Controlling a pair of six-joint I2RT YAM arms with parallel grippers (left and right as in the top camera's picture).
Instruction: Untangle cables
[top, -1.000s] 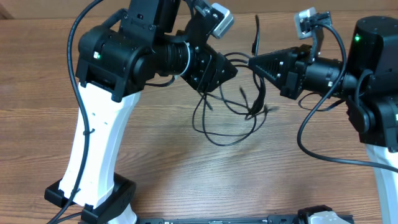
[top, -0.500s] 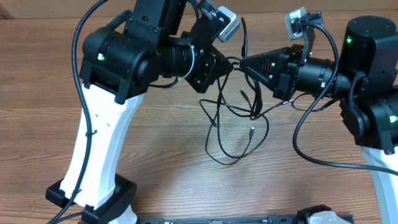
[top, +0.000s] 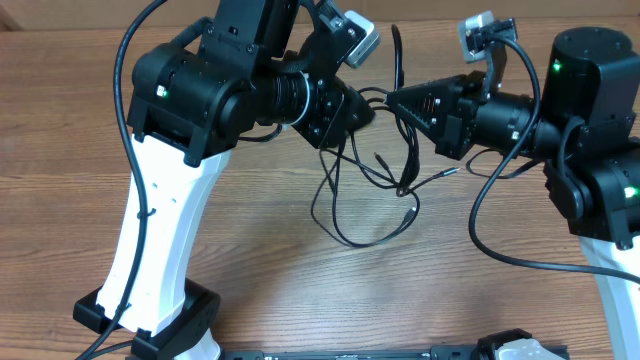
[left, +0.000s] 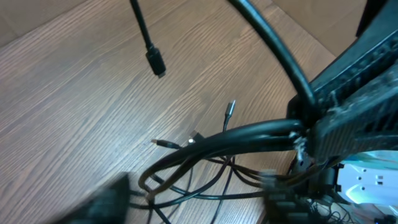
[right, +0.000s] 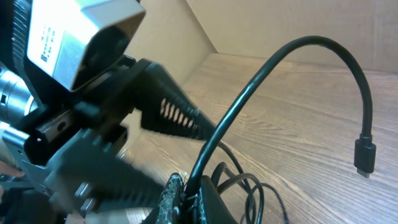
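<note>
The cables (top: 352, 241) are thin black cords tangled together, hanging in a loop over the wooden table between both arms. My right gripper (top: 393, 100) is shut on the top of the bunch; in the right wrist view its jaws (right: 189, 183) pinch a cord whose free end arcs up to a black plug (right: 365, 155). My left gripper (top: 352, 108) faces it, almost tip to tip. Seen from the left wrist, the left gripper (left: 193, 202) is open and blurred, with several strands of the cables (left: 249, 132) running loosely between its fingers.
The table (top: 250, 260) is brown wood grain. The thick black arm wiring (top: 125, 120) curves along the left arm's white base, and another loop (top: 490, 240) hangs below the right arm. A dark bar (top: 350, 352) lies at the front edge.
The right gripper has barely moved, still close to the left gripper. The hanging loop has swung and shifted. One free cable end now stands up between the arms.
</note>
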